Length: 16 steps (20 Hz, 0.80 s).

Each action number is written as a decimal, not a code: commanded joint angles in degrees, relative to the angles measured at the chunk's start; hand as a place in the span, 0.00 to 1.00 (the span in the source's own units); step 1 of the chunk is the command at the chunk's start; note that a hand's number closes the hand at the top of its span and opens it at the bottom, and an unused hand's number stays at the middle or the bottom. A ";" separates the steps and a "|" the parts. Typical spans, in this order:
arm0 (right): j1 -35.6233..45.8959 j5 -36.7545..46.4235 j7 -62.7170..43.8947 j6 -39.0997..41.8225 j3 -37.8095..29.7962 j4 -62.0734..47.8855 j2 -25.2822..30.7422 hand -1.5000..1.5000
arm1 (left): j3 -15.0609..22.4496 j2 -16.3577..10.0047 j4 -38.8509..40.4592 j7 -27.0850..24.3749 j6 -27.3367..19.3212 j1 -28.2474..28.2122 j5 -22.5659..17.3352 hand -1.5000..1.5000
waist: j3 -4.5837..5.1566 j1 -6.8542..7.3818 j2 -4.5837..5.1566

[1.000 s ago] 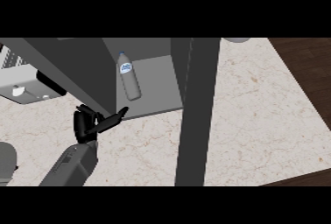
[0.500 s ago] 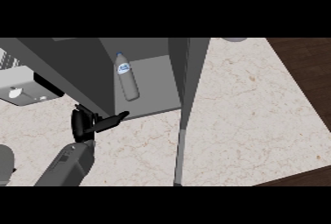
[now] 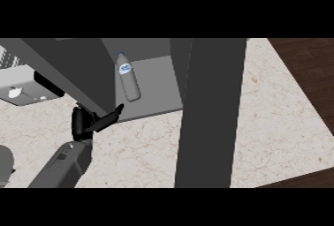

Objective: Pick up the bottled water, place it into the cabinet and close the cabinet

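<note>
Right now the bottled water (image 3: 128,82) lies inside the cabinet (image 3: 160,90); the left hand (image 3: 85,122), fingers released, hovers at its front edge, and a dark open door (image 3: 209,114) cuts across the desk (image 3: 140,148).

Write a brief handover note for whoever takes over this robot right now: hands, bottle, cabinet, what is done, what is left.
Left hand: open, holding nothing, at the front edge of the cabinet.
Right hand: not in view.
Bottled water: inside the cabinet, clear of the hand.
Cabinet door: open; the inside shows.
Done: bottle placed. Left: close the cabinet.
</note>
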State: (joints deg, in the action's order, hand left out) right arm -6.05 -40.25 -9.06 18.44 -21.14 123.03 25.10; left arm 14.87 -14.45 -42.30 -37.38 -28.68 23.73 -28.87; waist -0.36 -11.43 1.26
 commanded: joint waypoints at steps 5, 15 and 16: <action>-0.16 0.39 -0.38 -0.07 -0.81 0.08 0.56 0.00 | 1.48 8.58 -2.00 1.30 2.78 15.03 -0.71 1.00 | 0.58 0.77 -0.25; -2.39 0.82 -0.96 1.16 -1.94 2.49 1.33 0.00 | 1.51 12.39 0.12 0.23 9.84 14.07 -2.98 1.00 | 0.53 4.52 -0.99; -2.39 1.37 -1.94 -0.09 -1.48 4.09 1.25 0.00 | 1.10 12.51 -0.33 -0.41 10.40 14.14 -3.35 1.00 | 0.60 5.09 -1.18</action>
State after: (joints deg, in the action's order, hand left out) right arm -7.95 -39.14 -9.88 19.23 -22.42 125.41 26.11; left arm 13.69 -10.13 -37.56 -37.89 -22.25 27.49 -31.83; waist 0.04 -6.23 0.67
